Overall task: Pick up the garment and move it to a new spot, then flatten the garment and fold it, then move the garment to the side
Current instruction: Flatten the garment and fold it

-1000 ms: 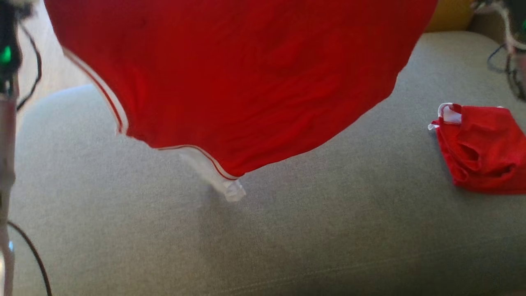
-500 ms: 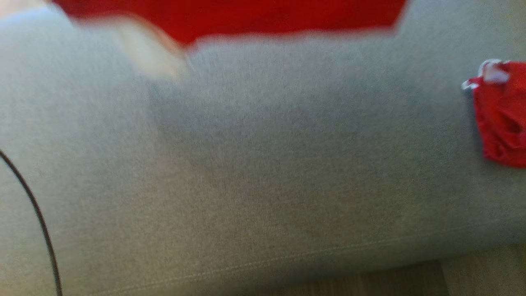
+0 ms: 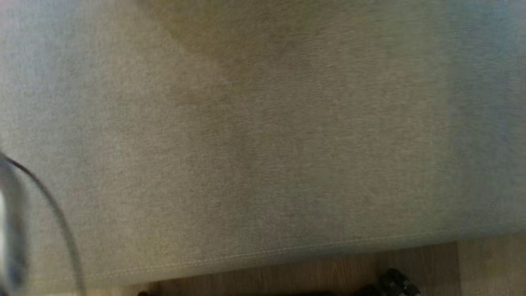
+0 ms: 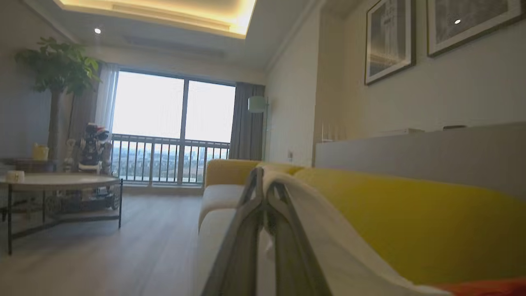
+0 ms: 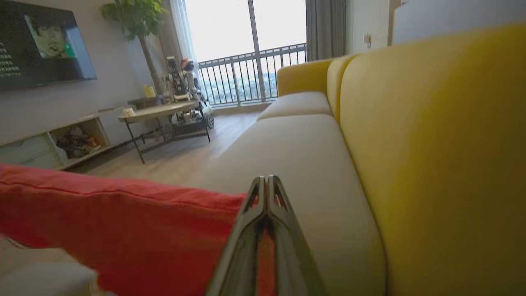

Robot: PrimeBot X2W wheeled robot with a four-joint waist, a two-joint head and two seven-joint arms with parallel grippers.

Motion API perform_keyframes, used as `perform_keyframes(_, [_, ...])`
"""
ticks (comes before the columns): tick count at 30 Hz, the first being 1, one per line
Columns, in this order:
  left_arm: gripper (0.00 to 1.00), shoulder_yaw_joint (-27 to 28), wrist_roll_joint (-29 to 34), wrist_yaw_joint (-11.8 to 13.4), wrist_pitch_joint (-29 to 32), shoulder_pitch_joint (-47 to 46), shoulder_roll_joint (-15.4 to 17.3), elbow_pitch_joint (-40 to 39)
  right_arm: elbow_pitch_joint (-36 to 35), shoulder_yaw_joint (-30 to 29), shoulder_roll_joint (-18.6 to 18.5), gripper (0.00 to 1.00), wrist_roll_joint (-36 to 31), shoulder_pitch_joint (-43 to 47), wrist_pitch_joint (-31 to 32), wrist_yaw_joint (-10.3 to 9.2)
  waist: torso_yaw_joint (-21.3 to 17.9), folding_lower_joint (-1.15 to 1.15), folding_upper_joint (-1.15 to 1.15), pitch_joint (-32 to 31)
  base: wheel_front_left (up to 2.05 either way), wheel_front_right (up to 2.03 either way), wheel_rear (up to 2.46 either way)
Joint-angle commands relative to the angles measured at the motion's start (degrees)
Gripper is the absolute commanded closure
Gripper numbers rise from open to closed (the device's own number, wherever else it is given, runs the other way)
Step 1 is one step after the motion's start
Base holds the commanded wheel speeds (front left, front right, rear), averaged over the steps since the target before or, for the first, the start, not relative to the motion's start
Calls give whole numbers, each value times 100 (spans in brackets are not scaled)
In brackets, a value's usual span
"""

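Observation:
The garment is red with a white band. In the left wrist view my left gripper (image 4: 263, 174) is shut on the garment's white band (image 4: 312, 222), which drapes over the right finger, and red cloth (image 4: 485, 285) shows at the lower right corner. In the right wrist view my right gripper (image 5: 267, 179) is shut on the red garment (image 5: 123, 230), which stretches away to the left of the fingers. Both grippers are held above the grey sofa seat (image 5: 296, 148).
The head view looks down on the grey seat cushion (image 3: 263, 144), its front seam and the wood floor (image 3: 287, 275). A dark cable (image 3: 53, 209) hangs at the left. The yellow backrest (image 5: 431, 144) runs along the seat. A round coffee table (image 4: 61, 181) stands on the floor.
The head camera has tipped down. The hanging red garment and a second red bundle at the right have slid out of its picture, and the sofa's front edge and floor have come in.

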Motion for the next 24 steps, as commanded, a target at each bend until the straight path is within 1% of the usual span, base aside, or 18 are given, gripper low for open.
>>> perform_keyframes(1, [100, 355, 48, -105, 22, 959, 137, -394, -206, 71, 52, 100, 3, 760, -16, -1, 162, -3, 0, -22, 0, 0, 0])
perform_keyframes(2, [100, 355, 48, -105, 22, 959, 137, -394, -206, 71, 52, 100, 3, 760, -16, -1, 162, -3, 0, -22, 0, 0, 0])
perform_keyframes(5, [100, 653, 22, -188, 22, 2243, 40, -671, -221, 340, 29, 100, 151, 1558, 30, -1, 175, -3, 0, -325, 0, 0, 0])
perform_keyframes(9, [100, 792, -129, -223, 22, 3916, -98, -972, -300, 576, -40, 100, 575, 2524, 522, -1, 161, -3, 0, -849, 0, 0, 0])
perform_keyframes(10, [100, 739, -191, -225, 22, 4314, -121, -1003, -340, 637, -71, 100, 663, 2756, 672, -1, 153, -3, 0, -993, 0, 0, 0])
perform_keyframes(13, [100, 365, -309, -228, 22, 5375, -19, -1197, -508, 806, -156, 100, 901, 3450, 1134, -1, 118, -3, 0, -1419, 0, 0, 0])
perform_keyframes(15, [100, 162, -315, -229, 22, 5988, 76, -1359, -747, 942, -223, 100, 1084, 3935, 1522, -1, 102, -3, 0, -1686, 0, 0, 0])
perform_keyframes(17, [100, 17, -380, -229, 22, 6526, 114, -1439, -1078, 1056, -368, 100, 1222, 4402, 1772, -1, 90, -3, 0, -1938, 0, 0, 0])
perform_keyframes(19, [100, -110, -489, -229, 85, 7005, 146, -1487, -1345, 1063, -548, 100, 1301, 4826, 1832, -1, 59, -3, 0, -2165, 0, 0, 0])
perform_keyframes(21, [100, -316, -715, -230, 382, 7437, 198, -1595, -1513, 1018, -709, 100, 1270, 5196, 1769, -1, 30, -3, 0, -2362, 0, 0, 0])
perform_keyframes(24, [100, -436, -1146, -230, 733, 7976, 263, -1955, -1668, 761, -814, 100, 1349, 5713, 1622, -1, 3, -3, 0, -2580, 0, 0, 0])
